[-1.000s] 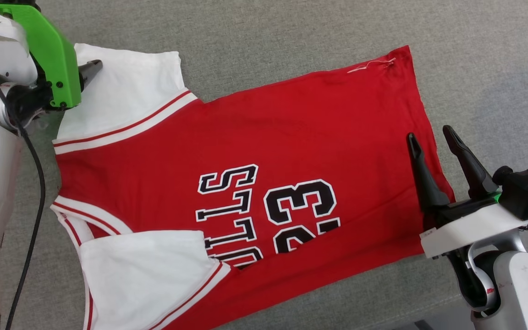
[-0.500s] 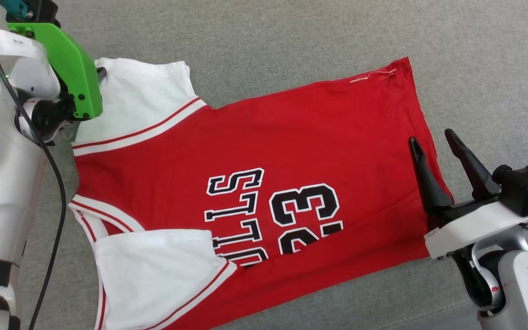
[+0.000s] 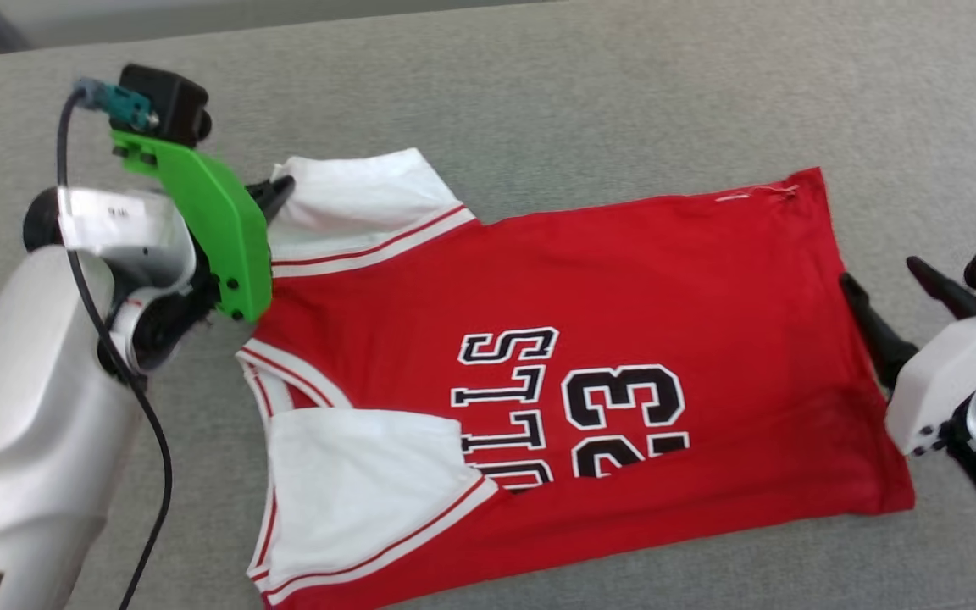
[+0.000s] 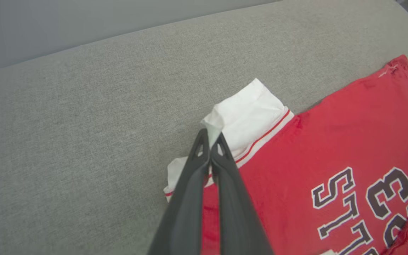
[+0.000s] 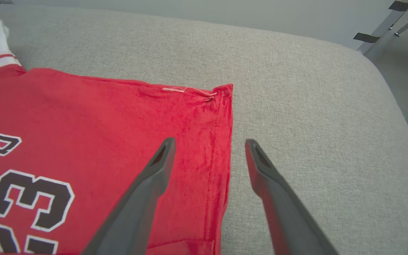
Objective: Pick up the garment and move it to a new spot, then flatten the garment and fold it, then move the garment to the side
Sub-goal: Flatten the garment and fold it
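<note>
garment (image 3: 623,280) lies flat on grey fabric surface (image 3: 623,85), print up | i read left end effector (image 4: 211,136) pinched shut on the edge of its far white sleeve (image 4: 250,109) | right end effector (image 5: 209,141) spread wide, straddling the red hem (image 5: 221,141), gripping nothing

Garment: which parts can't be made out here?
- Head view: lettering on the garment is partly hidden under its folded white sleeve.
- Left wrist view: the left gripper covers part of the striped trim.
- Right wrist view: the number is cut off by the left and bottom edges.
</note>
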Robot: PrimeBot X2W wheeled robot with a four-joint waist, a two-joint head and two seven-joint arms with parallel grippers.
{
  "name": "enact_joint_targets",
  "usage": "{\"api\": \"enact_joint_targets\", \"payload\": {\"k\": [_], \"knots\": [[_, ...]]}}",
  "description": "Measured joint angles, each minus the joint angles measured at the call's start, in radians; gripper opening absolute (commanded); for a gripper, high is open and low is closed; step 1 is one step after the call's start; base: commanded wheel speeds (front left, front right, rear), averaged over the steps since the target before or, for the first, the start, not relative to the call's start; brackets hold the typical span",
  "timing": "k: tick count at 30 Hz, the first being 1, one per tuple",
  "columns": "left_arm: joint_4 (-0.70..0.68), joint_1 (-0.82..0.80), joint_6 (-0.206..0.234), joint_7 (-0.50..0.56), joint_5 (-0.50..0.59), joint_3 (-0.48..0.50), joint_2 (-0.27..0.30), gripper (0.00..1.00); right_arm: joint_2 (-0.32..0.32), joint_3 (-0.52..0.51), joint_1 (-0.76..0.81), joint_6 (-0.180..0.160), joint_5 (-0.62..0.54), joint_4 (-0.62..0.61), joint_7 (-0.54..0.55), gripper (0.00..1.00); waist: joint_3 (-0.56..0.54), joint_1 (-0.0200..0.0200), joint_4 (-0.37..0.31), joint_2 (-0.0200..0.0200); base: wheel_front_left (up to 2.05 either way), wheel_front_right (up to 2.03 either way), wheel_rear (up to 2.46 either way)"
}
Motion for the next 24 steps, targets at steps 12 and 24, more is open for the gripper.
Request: {"api": "enact_joint_targets", "payload": {"k": [12, 24], "knots": [[-0.441, 0.196, 0.125, -0.007, 0.018, -0.005, 0.021, 0.00, -0.145, -0.049, -0.232, 0.000, 0.090, 0.134, 0.318, 1.00, 0.029, 0.0000, 0.132, 0.0000, 0.00, 0.00, 0.00], [-0.567, 0.239, 0.153, -0.039, 0.046, -0.041, 0.002, 0.00, -0.206, 0.009, -0.360, 0.000, 0.068, 0.357, 0.405, 1.00, 0.118, 0.0000, 0.233, 0.0000, 0.00, 0.00, 0.00]]}}
